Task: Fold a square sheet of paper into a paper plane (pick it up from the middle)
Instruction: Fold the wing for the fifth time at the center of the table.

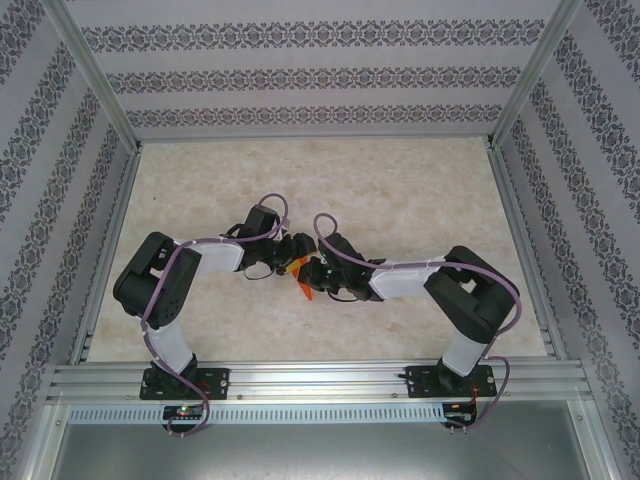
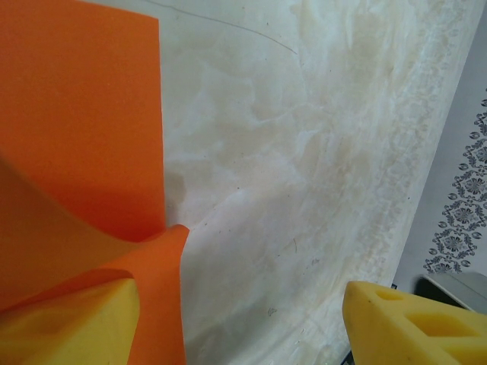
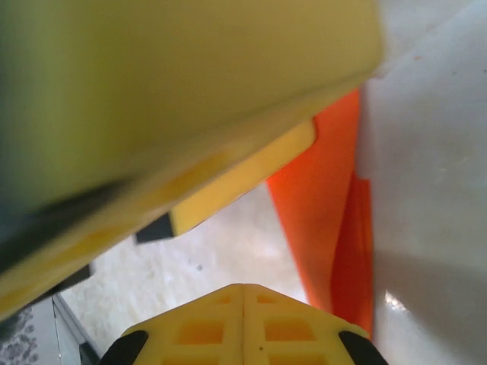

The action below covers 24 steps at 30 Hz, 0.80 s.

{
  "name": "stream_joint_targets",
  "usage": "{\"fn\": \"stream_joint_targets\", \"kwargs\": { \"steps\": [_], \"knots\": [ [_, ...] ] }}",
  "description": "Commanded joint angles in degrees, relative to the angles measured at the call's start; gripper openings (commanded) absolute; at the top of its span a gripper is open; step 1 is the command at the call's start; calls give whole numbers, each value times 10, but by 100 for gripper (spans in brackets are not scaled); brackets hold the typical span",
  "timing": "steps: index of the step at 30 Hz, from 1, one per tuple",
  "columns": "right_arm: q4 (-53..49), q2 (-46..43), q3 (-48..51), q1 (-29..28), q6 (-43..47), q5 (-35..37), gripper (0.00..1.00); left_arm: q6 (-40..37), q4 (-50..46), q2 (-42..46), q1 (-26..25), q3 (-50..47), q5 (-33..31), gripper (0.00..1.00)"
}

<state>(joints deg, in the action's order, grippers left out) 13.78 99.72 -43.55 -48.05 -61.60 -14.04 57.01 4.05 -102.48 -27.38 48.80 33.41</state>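
Orange paper [image 2: 76, 114], thin and smooth, curves over one yellow finger [image 2: 68, 327] of the left gripper [image 2: 240, 319], whose jaws stand apart; the right gripper [image 3: 243, 304] has its jaws pressed together.

Seen from above, the paper [image 1: 303, 284] is an orange sliver at centre, mostly hidden beneath the left gripper [image 1: 292, 266] and right gripper [image 1: 312, 279], and too small to show its folds. The left wrist view cuts it off at the left and top edges. In the right wrist view, a blurred yellow mass [image 3: 152, 91] at upper left covers its top, and its lower end slips behind the fingers.
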Motion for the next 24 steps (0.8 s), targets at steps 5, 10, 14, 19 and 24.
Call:
{"fn": "stream_joint_targets", "kwargs": {
  "steps": [5,10,14,19,24],
  "knots": [
    [64,54,31,8,-43,-2,5,-21,-49,-28,9,-3,-17,73],
    [25,74,45,-5,-33,-25,3,-22,-58,-13,11,14,-11,73],
    [-14,69,59,-11,-20,-17,1,-40,-77,12,20,38,-5,74],
    [-29,65,63,-10,-5,-21,1,-60,-100,27,33,63,-8,75],
    [-47,68,48,-9,9,-22,1,-46,-47,14,32,47,20,75]
  ]
}}
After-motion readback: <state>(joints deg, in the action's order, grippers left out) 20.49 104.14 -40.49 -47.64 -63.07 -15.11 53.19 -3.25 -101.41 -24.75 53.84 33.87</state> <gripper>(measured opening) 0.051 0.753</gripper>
